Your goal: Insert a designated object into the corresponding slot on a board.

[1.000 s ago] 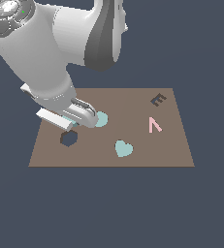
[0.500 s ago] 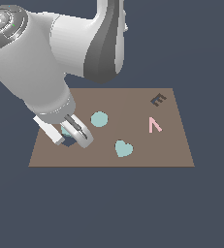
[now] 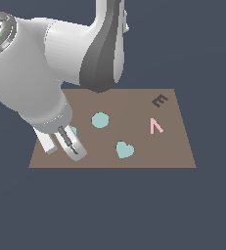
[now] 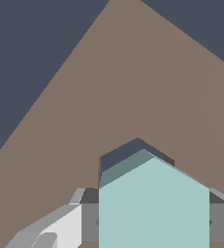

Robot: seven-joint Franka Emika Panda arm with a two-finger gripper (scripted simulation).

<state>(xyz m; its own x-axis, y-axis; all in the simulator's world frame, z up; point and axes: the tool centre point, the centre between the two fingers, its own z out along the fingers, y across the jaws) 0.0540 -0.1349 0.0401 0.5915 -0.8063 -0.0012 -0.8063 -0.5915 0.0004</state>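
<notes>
One corner of the brown board, at the exterior view's left, holds the action, with bare board beyond. The tool is clamped on the light-teal hexagonal block (thick, flat-faced, matte), held just over the dark hexagonal slot, whose rim peeks out beyond it

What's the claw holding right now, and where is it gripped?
The claw holds the light-teal hexagonal block, clamped by its two opposite flat sides, above the dark hexagonal slot.
</notes>
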